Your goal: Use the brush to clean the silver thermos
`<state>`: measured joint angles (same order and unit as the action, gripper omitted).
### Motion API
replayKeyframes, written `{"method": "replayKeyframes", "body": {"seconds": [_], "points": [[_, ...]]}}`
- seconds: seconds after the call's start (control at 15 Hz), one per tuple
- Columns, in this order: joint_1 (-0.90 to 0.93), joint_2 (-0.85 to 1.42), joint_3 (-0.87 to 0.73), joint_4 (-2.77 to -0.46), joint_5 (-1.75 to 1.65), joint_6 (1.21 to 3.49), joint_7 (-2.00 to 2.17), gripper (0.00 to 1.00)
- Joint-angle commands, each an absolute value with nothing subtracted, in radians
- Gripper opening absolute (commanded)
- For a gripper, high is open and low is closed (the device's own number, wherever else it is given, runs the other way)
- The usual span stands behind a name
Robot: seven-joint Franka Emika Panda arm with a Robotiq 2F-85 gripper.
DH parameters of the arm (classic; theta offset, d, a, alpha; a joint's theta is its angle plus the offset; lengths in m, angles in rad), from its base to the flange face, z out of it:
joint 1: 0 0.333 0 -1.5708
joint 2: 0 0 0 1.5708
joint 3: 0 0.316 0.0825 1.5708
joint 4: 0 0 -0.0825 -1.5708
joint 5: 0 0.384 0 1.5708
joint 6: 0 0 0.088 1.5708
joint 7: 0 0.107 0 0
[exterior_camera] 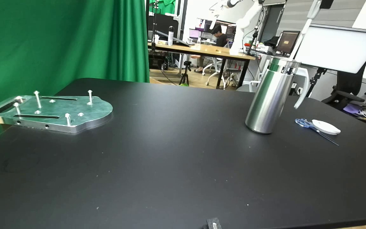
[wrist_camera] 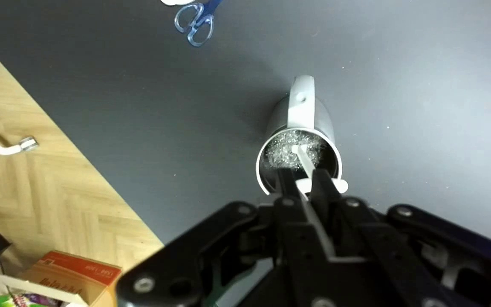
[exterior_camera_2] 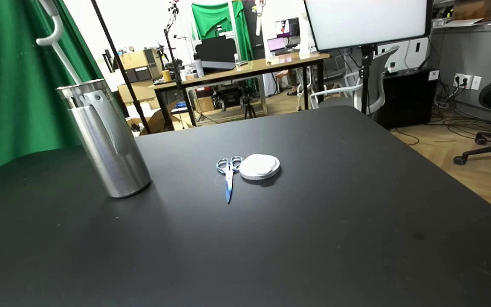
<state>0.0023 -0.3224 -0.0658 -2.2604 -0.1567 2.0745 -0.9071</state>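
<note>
A white-handled brush (exterior_camera: 303, 35) is held with its head inside the open mouth of the silver thermos (exterior_camera: 264, 101), which is stood on its base on a dark desk (exterior_camera: 170, 159). In the wrist view, the brush is clasped by the gripper (wrist_camera: 304, 175), its jaws closed about the shaft, and the bristles (wrist_camera: 285, 150) are framed within the rim, toward the side where the thermos's pale handle (wrist_camera: 301, 106) is attached. Whether the inner wall is touched by them cannot be told. In both exterior views, a long stretch of the shaft is left showing above the rim.

The grasp and the insertion can thus be counted as done, and the job is judged to be at the scrubbing stage or on the brink of it. How deep the bristles are set, and how much of the inside has been cleaned, is not shown. Left to be carried out, it is presumed, are strokes along the inner wall, then withdrawal of the brush. Elsewhere on the desk, blue scissors (exterior_camera_2: 229, 173) are laid just beside a white round object (exterior_camera_2: 259, 166), and a green plate with pegs (exterior_camera: 59, 108) is set well apart from the thermos; none of these is called for by the task.
</note>
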Motion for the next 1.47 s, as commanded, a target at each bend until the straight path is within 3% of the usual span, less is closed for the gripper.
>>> {"method": "replayKeyframes", "body": {"seconds": [0.0, 0.93, 1.4], "points": [[0.017, -0.383, -0.070, -2.259, -0.156, 2.054, -0.896, 0.04], [-0.012, -0.065, -0.095, -2.167, -0.093, 2.053, -0.892, 0.04], [-0.015, -0.084, -0.076, -2.151, -0.116, 2.025, -0.877, 0.04]]}}
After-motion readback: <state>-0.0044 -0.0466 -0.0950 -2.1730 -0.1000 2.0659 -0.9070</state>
